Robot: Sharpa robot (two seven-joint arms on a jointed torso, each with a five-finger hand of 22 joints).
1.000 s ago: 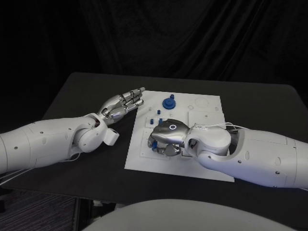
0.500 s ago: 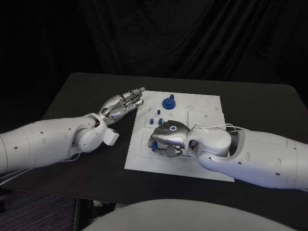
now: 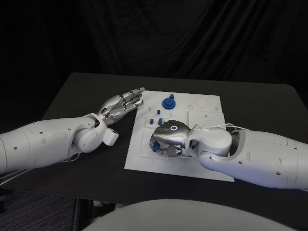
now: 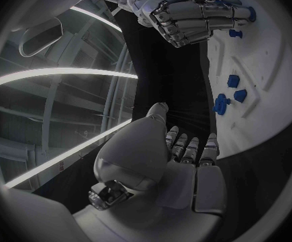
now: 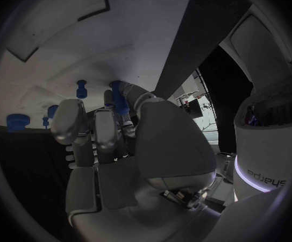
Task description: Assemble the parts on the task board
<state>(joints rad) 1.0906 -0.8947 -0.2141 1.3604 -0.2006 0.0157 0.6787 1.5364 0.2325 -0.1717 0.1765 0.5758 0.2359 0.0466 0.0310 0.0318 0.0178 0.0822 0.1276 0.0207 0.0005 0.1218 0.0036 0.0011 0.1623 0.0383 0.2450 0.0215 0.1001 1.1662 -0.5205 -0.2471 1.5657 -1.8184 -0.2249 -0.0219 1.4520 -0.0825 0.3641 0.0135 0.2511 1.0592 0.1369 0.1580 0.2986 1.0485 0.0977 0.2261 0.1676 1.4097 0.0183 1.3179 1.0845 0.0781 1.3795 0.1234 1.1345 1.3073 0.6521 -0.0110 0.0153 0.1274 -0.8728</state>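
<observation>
On the white task board (image 3: 206, 113), toward its 7 o'clock corner, right hand (image 3: 166, 139) hunches w/ fingers curled down round a blue part (image 5: 119, 99); looks pinched, prob. mid-insertion. Next move wants a straight push, no tilt. Left hand (image 3: 122, 103) hovers off the board's 9 o'clock edge, fingers apart, holding nothing. Blue knob (image 3: 168, 102) stands at 12.

Pretty dim overall with a black backdrop, only the white board (image 3: 196, 120) and arms catch light, and both wrist shots are fisheye-warped with dark, blurry rims.
</observation>
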